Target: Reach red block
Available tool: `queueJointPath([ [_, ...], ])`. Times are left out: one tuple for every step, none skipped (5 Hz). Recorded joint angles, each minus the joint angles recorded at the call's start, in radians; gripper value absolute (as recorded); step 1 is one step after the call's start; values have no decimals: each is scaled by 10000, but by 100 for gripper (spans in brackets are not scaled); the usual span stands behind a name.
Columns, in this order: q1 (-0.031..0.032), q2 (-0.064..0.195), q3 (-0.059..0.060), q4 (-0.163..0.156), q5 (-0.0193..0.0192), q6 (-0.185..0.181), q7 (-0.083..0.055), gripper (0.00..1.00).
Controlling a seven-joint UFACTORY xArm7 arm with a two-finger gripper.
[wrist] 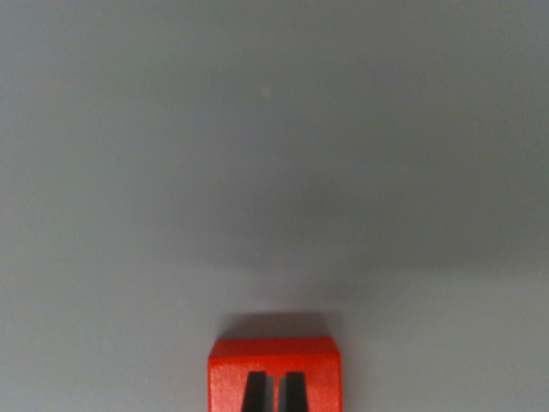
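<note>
As you look through the wrist view, you see the red block (274, 373) at the bottom edge, a little to the left of nothing and almost on the centre line, resting on a plain grey tabletop (274, 154). Only the far part of the block falls inside the frame; its near part is cut off by the lower border, so you cannot tell its long axis or full outline from this view. What you can read is its alignment: the far edge runs level across the frame, and its two visible sides run straight up and down, so the block sits square to the camera rather than turned. A narrow, darker red band lies along that far edge, with a soft shadow on the tabletop just beyond it.

Two dark, tapering fingertips (254, 393) of the gripper (274, 393) rise from the bottom border in front of the block's red face. They stand close together, separated by a thin red strip, and both overlap the block in the picture. Whether they touch the block or hover above it, you cannot tell. The jaws appear nearly pressed together, pinching nothing visible. The remaining tabletop is bare, blurred grey.
</note>
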Motion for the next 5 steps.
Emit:
queueJointPath([
  [3, 22, 2, -256, -22, -267, 6, 0],
  [3, 22, 2, -256, -22, -267, 6, 0],
  [6, 40, 3, -473, -41, -493, 11, 0],
  [6, 40, 3, -473, -41, -493, 11, 0],
  [8, 55, 4, -647, -56, -674, 15, 0],
])
